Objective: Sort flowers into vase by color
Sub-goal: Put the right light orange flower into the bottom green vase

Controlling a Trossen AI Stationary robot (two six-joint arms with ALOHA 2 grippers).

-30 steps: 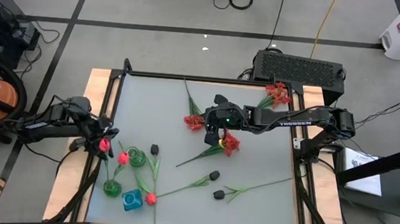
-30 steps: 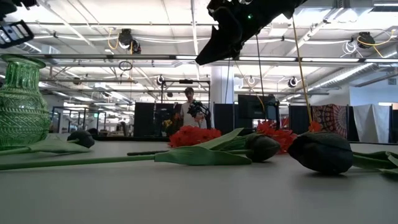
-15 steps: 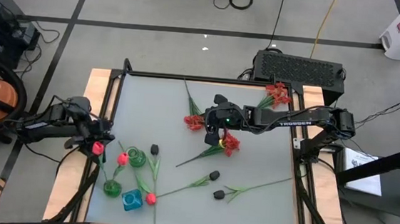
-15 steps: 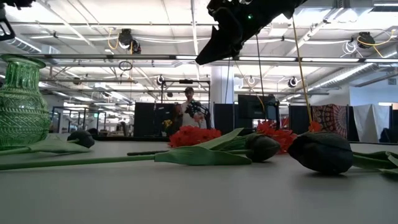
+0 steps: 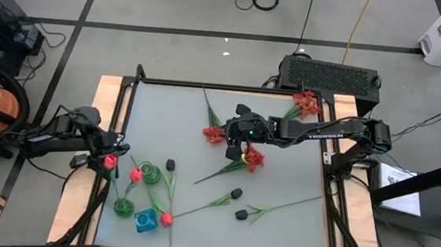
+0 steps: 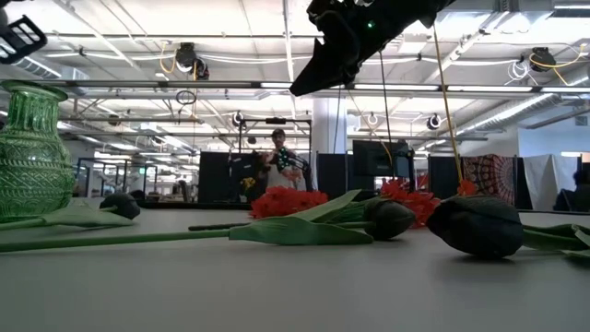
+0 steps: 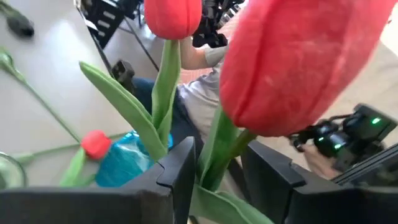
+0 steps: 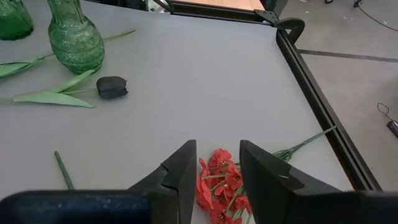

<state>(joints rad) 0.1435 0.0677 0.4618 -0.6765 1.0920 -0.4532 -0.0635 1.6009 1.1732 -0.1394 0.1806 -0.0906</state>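
My left gripper [image 5: 110, 151] is raised over the table's left edge, shut on a red-pink tulip [image 7: 298, 62], also seen as tulip [image 5: 109, 162]. A second tulip bloom [image 7: 173, 15] shows close beside it. Its stem runs down by one finger, and I cannot tell whether it is held. My right gripper [image 5: 233, 146] hovers open, high above a frilly red cluster [image 8: 219, 180]. Another red cluster [image 5: 254, 159], several black buds [image 5: 235, 193] and a tulip [image 5: 166, 219] lie on the table. Two green vases [image 5: 150, 173], [image 5: 123, 207] and a blue one [image 5: 145, 221] stand near the left. My left gripper pinches the tulip's green stem [image 7: 219, 163] a short way below the bloom, between its two fingers [image 7: 183, 171]. The fingers come roughly level from the table's left side and lie across the stem. The tulip is lifted clear, its bloom beyond the fingertips.
A third red cluster [image 5: 307, 105] lies at the far right corner by the black frame [image 5: 208, 86]. In the low view a black bud [image 6: 479, 224] and leaves lie close, with a green vase [image 6: 32, 152] at the left. A person stands in the room behind.
My left gripper has rolled in place, and the held tulip's bloom has swung a little toward the table's left and near edges. My right gripper has kept still.
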